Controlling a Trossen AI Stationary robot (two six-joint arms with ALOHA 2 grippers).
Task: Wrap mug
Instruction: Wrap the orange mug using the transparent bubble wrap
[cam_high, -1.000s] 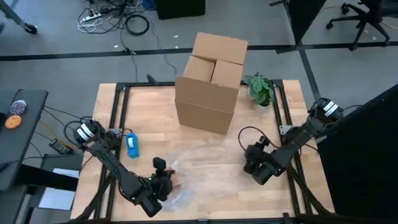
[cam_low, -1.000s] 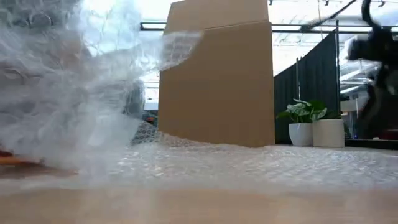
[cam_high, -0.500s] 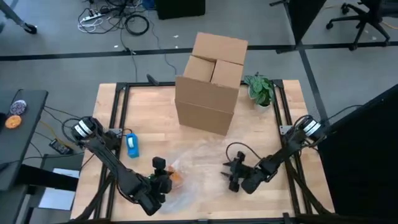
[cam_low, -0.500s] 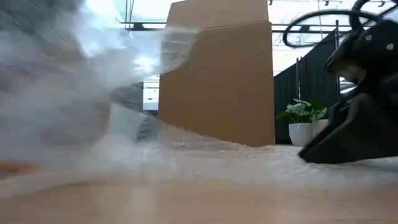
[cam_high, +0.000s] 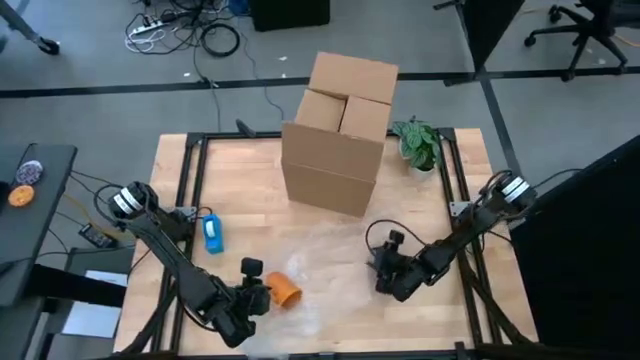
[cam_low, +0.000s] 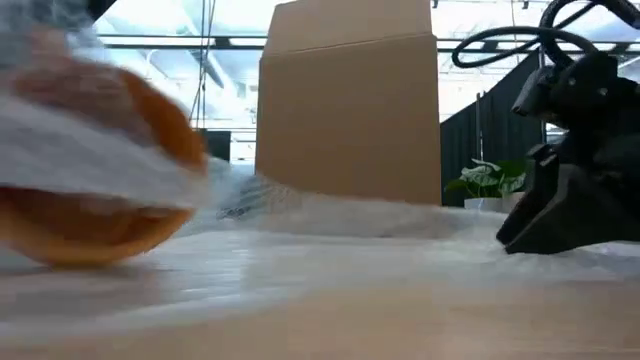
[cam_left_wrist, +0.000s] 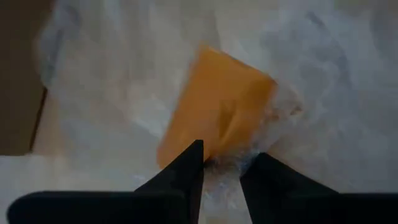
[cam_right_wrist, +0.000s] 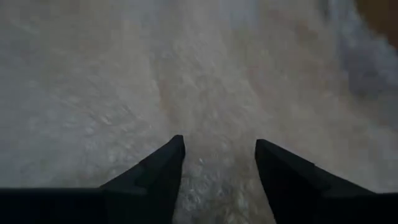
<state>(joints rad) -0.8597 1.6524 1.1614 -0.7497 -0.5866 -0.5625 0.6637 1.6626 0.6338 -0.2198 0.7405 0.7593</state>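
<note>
Orange mug (cam_high: 284, 293) on crinkled, translucent bubble wrap (cam_high: 330, 262)

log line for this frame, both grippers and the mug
left gripper: pinching bubble wrap beside orange mug | right gripper: open, low over wrap's right edge | mug: lying on its side on wrap, uncovered on top

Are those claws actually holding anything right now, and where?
The left tool pinches bubble wrap at the orange mug. The right tool is open over the wrap, holding nothing.
</note>
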